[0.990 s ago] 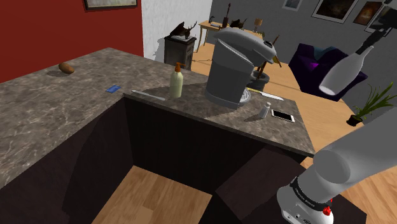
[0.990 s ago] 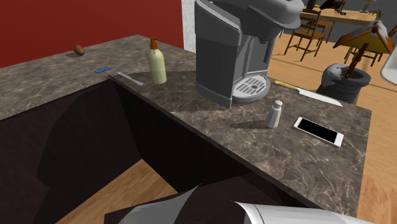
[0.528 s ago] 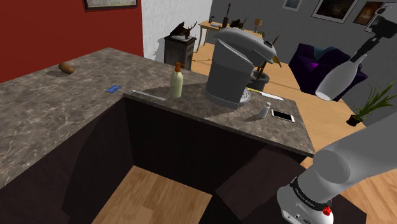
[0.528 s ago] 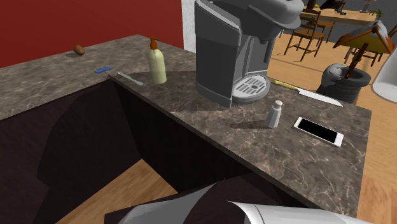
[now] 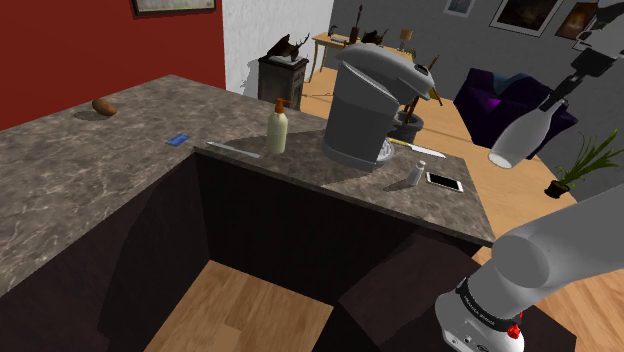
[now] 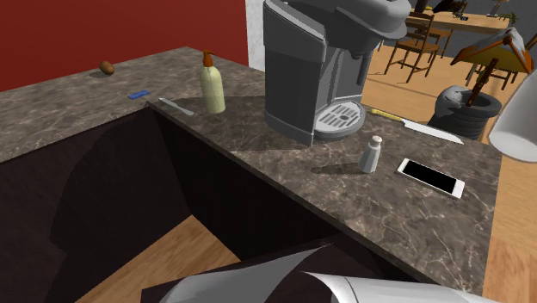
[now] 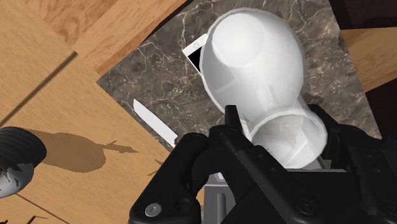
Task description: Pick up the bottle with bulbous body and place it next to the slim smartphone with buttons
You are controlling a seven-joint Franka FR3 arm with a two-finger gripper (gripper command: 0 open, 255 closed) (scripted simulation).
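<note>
A white bottle with a bulbous body (image 5: pixel 515 142) hangs tilted in the air, body downward, past the counter's end at the shoulder view's right. My black gripper (image 5: pixel 562 92) is shut on its thin neck. In the wrist view the bottle (image 7: pixel 254 63) bulges out beyond the gripper (image 7: pixel 283 143), whose jaws clasp the neck. The slim smartphone (image 5: pixel 445 182) lies flat on the dark marble counter (image 5: pixel 330 170) near its end, below and left of the bottle. Its corner (image 7: pixel 194 54) peeks out from behind the bottle. The bottle's body (image 6: pixel 518 127) shows at the second exterior view's right edge, above the phone (image 6: pixel 430 176).
A small grey shaker (image 6: pixel 372 155) stands just beside the phone. Behind it are a big grey coffee machine (image 6: pixel 318 60), a knife (image 6: pixel 422 127) and a dark round pot on the floor beyond the counter. A soap dispenser (image 5: pixel 277 128), a blue card (image 5: pixel 179 139) and a potato (image 5: pixel 104 105) sit farther along.
The gripper has carried the bottle lower and a little toward the shoulder view's left, closer to the counter's end. More of the bottle has come into the second exterior view.
</note>
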